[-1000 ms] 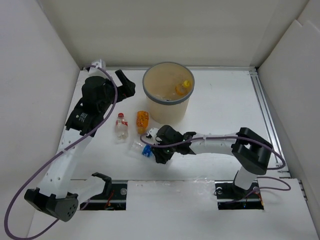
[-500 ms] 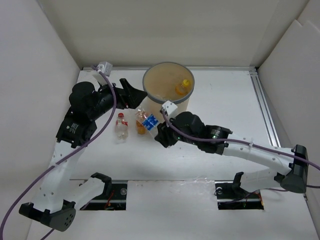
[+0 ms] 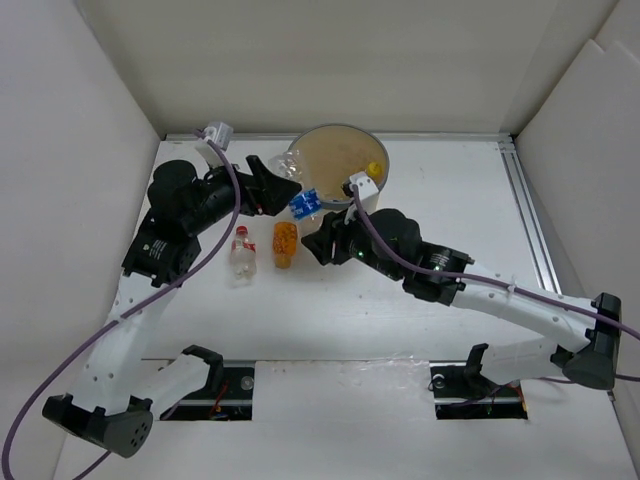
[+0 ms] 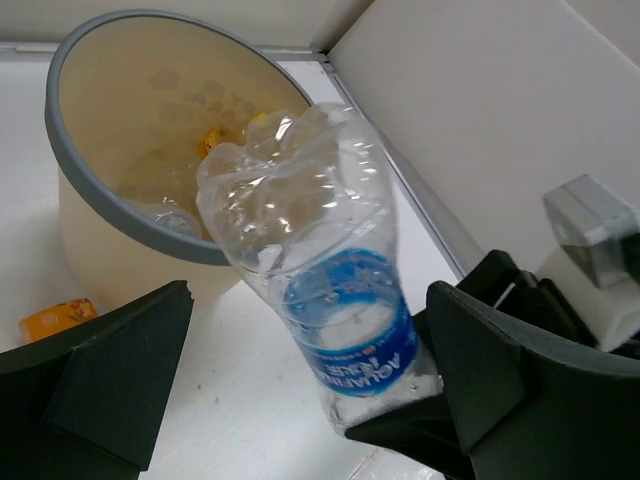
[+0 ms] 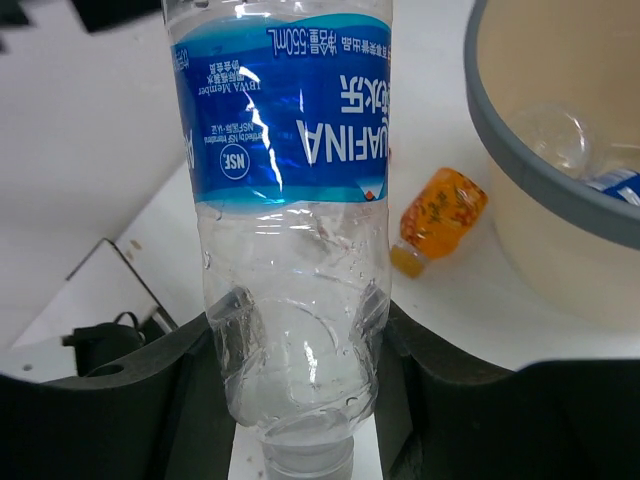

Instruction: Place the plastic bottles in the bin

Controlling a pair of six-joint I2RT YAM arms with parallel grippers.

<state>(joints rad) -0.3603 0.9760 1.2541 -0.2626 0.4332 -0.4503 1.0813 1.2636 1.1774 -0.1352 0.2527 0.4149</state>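
With right gripper (image 5: 300,350) clamped on the neck end of a blue-label bottle (image 5: 290,150), held it up just beside the bin (image 3: 335,128) rim, not over it yet. Had left gripper (image 4: 310,300) wide open and empty, right next to the bottle. Could've clipped the rim or bumped the left gripper tbh, or dropped it outside if let go early.

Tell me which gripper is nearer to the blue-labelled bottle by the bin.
Right. The right gripper is shut on the blue-labelled bottle near its cap, beside the bin; the left gripper is open, facing its side, apart from it.
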